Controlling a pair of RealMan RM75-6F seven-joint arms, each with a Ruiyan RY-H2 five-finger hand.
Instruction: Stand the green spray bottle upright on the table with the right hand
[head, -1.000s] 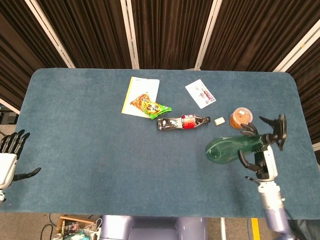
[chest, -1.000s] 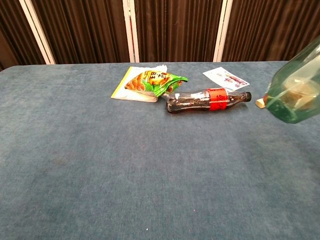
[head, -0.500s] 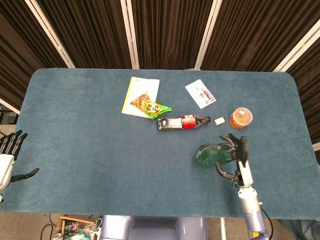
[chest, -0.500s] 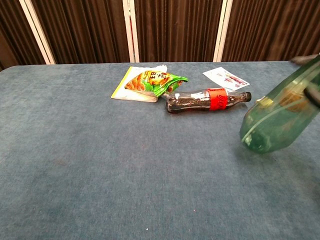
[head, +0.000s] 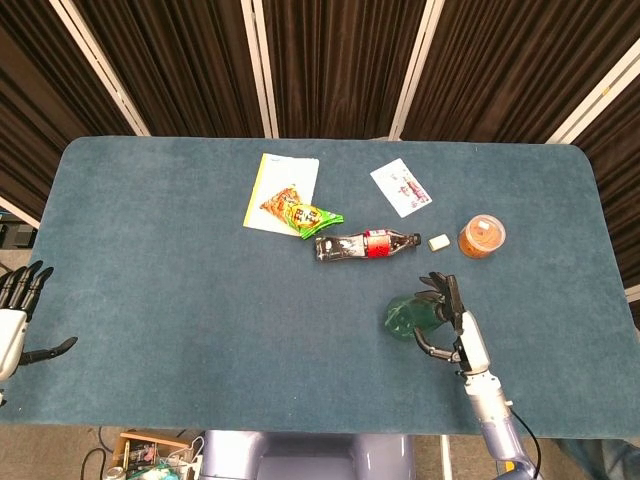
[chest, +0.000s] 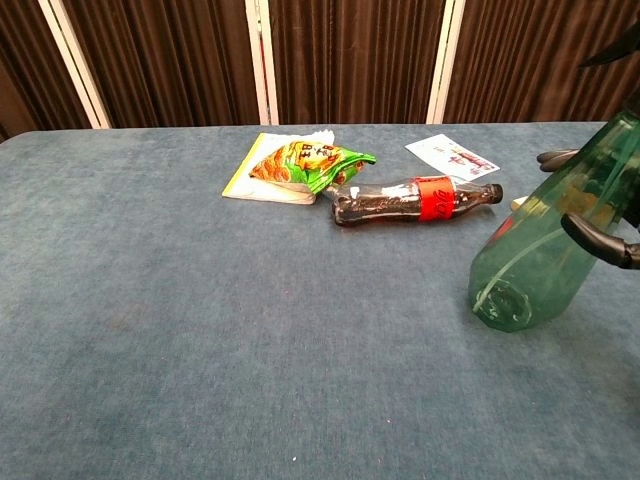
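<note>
Your right hand (head: 452, 322) grips the green spray bottle (head: 410, 315), with the fingers (chest: 598, 240) wrapped around its upper body. The bottle is tilted: in the chest view its round base (chest: 503, 300) faces left and down, very near the surface (head: 180, 300), and I cannot tell whether its lower edge already touches the cloth. The top of the bottle leans toward your right, behind the hand.

So I judge that the task is more than half done. The bottle is picked up and brought low over a free part of the surface, on the robot's right side near the front edge. What is left is to turn it until the base is flat on the cloth, to let it stand, and then to open the fingers and take the hand away without pushing it over.

Your left hand (head: 15, 310) hangs over the left edge, holding nothing, fingers apart.

Other things lie well apart from the bottle: the white paper (head: 270, 185) with the snack bag (head: 300, 212) on it, the cola bottle (head: 365, 244) lying on its side, the printed card (head: 400, 187), the orange round tub (head: 482, 237) and, between it and the cola bottle, a small pale block (head: 438, 242).
</note>
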